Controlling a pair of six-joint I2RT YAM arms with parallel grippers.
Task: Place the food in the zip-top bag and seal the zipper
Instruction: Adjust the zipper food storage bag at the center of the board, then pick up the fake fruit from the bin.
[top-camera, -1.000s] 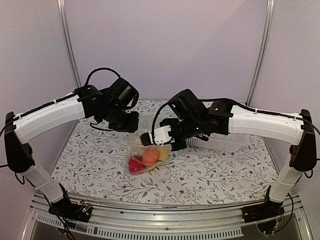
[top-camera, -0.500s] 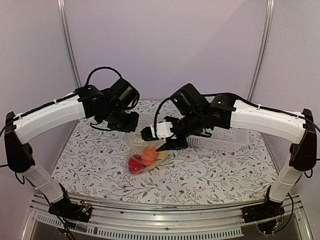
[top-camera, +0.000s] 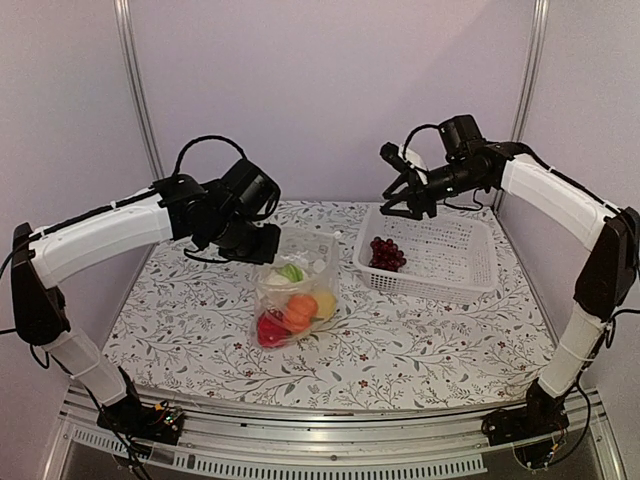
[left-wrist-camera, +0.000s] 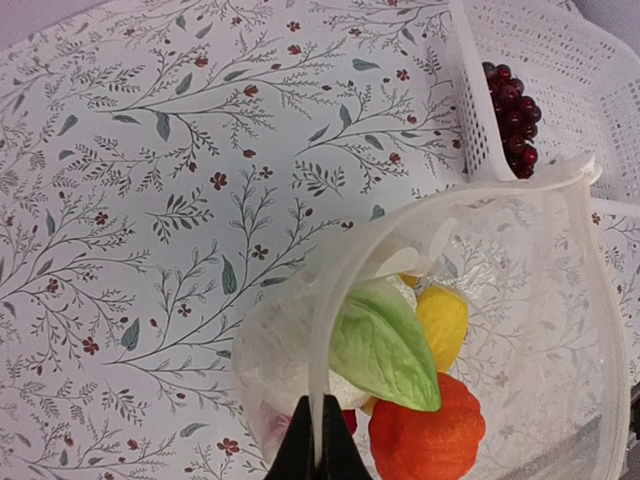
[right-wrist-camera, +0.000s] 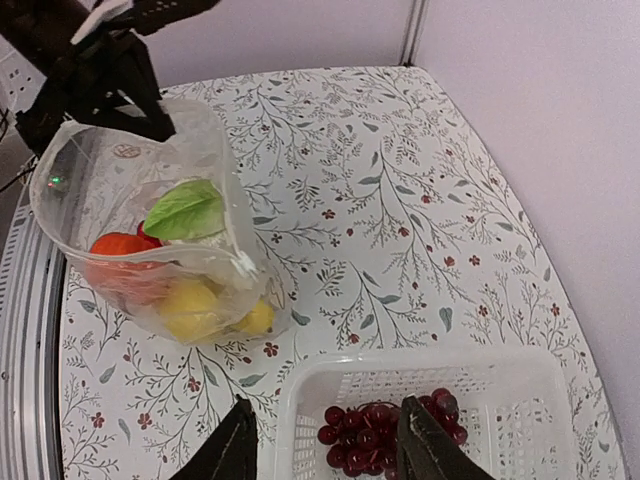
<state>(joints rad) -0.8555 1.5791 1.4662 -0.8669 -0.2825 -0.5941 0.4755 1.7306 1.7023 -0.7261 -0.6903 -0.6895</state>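
Showing the bench (top-camera: 420, 350) with the white basket (top-camera: 450, 270) toward its far right corner and the zip-top bag (top-camera: 295, 290) standing near its middle. Half a second ago the right gripper (top-camera: 400, 195) worked at the bag's mouth. It now hangs above the basket's left end, jaws spread and empty. The cabbage (left-wrist-camera: 385, 345) lies topmost in the bag, over the orange fruit (top-camera: 300, 308), the red pepper (top-camera: 270, 328) and a yellow piece (top-camera: 325, 303). By this reading only the grape bunch (right-wrist-camera: 385, 420) remains to be bagged. It rests in the basket's left end, directly below the right gripper and well apart from it. The left gripper (left-wrist-camera: 318, 450), pressed together, pinches the zipper (left-wrist-camera: 316, 360) and holds the mouth open. Sealing has not begun.
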